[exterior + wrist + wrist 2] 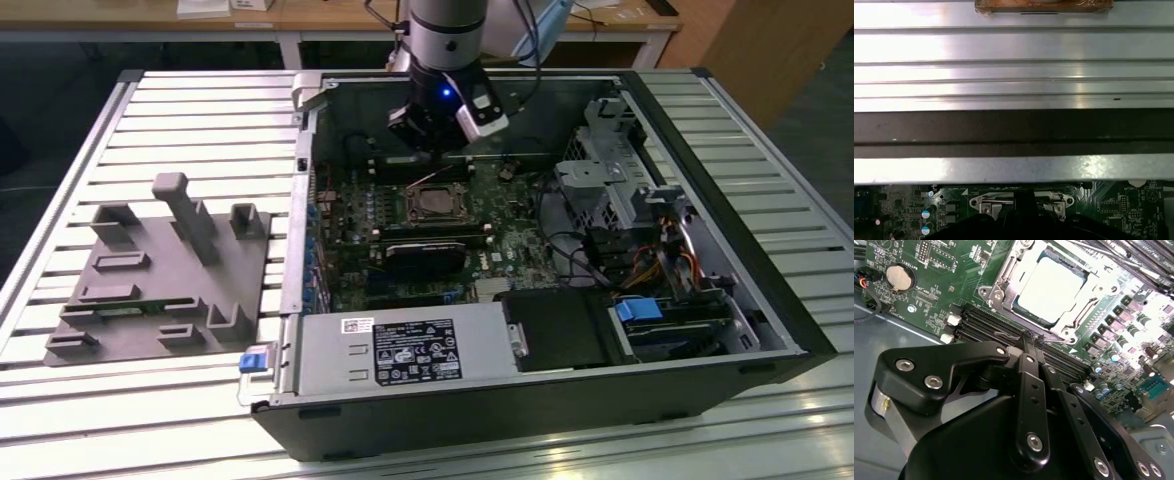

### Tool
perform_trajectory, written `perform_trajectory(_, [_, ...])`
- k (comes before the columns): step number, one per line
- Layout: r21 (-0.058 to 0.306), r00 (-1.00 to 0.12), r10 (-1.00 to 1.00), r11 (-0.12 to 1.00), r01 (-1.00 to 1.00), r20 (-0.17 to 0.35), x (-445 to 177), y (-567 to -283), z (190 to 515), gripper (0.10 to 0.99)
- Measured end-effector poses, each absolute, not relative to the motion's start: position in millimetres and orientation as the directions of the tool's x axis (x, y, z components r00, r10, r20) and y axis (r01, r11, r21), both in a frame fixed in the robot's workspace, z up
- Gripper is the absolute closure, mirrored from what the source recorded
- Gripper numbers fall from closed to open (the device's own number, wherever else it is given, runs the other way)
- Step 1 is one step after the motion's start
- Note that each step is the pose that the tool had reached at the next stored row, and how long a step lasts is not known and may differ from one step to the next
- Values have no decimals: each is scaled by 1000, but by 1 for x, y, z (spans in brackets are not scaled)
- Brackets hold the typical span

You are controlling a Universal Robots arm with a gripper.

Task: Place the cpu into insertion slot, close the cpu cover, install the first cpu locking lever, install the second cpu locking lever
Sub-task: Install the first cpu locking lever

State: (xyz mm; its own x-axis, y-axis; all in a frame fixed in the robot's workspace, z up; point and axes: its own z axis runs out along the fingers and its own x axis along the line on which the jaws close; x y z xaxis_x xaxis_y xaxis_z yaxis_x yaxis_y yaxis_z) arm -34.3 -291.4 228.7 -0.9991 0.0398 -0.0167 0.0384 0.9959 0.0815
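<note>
cpu edges beneath cpu cover, tool closed

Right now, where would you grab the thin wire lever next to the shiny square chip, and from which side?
Probably at its bent free end, coming straight down from above. The locking lever is a thin wire standing up at an angle from the edge of the cpu cover, close to the memory slots, so only that end seems clear enough to pinch.

Closed pincer just beside cpu cover, cpu beneath
</note>
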Motion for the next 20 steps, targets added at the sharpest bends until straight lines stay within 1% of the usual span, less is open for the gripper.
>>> perform_trajectory(20, [82,-999,39,996,38,-17,-27,-287,223,969])
